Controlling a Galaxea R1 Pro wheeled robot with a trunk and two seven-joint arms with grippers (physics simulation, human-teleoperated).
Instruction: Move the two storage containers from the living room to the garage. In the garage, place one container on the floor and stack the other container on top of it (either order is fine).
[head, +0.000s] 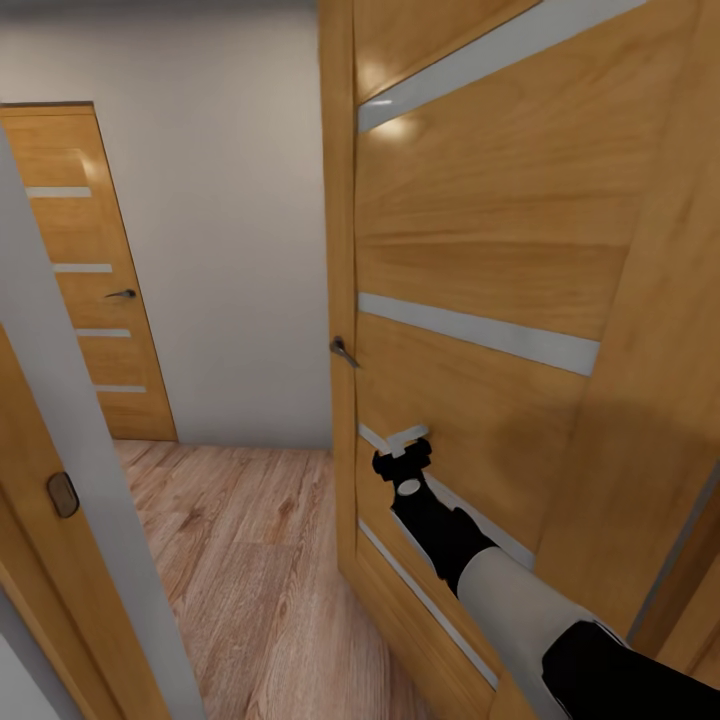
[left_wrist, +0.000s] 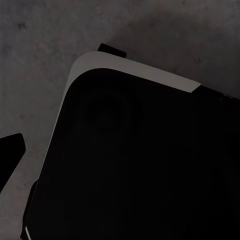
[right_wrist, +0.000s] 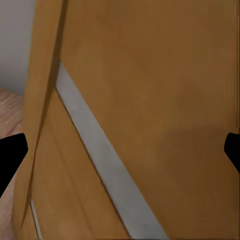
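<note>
The two storage containers are out of view. My right gripper (head: 402, 452) reaches forward and sits in front of the lower face of an open light-wood door (head: 480, 230), with one of its pale stripes behind it. In the right wrist view, the right gripper (right_wrist: 120, 150) is open, its dark fingertips (right_wrist: 11, 152) wide apart with only the door panel between them. One dark fingertip (left_wrist: 11, 149) of my left gripper (left_wrist: 120, 150) stands far out to the side, over a black rounded part of the robot (left_wrist: 130, 165) and a dark grey mottled surface (left_wrist: 50, 35).
The open door's edge carries a dark lever handle (head: 343, 350). A shut wooden door (head: 85, 290) stands in the white wall (head: 220, 200) at the far left. Light wood plank floor (head: 250, 540) runs between them. A door frame (head: 70, 470) rises close on my left.
</note>
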